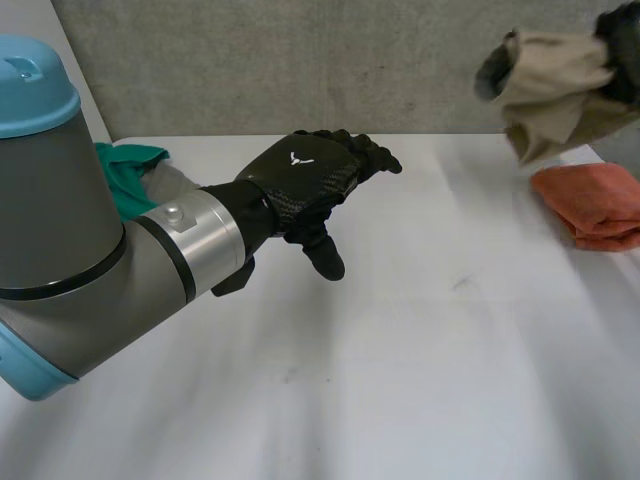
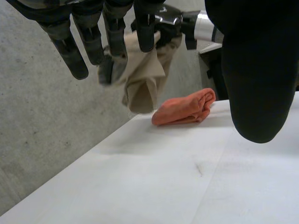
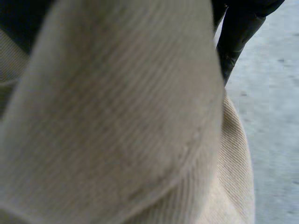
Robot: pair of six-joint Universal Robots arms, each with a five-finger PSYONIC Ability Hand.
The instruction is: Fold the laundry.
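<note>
1. Hanging bunched from the right hand (image 1: 625, 45), the beige cloth (image 1: 550, 85) is clear of the white table (image 1: 420, 380). The hand's fingers (image 3: 236, 37) are closed on the cloth's upper part.
2. The left hand (image 1: 300, 180) hovers over the table with its fingers (image 2: 77, 51) straight and spread, thumb apart, holding nothing.
3. A folded orange cloth (image 1: 595, 205) lies on the table beneath the beige cloth, well beyond the left fingertips.
4. A green cloth (image 1: 125, 170) lies behind the left forearm.

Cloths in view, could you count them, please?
4: beige cloth in the right hand, folded orange cloth on the table, teal cloth and grey-beige cloth behind the left arm; others may be hidden.
</note>
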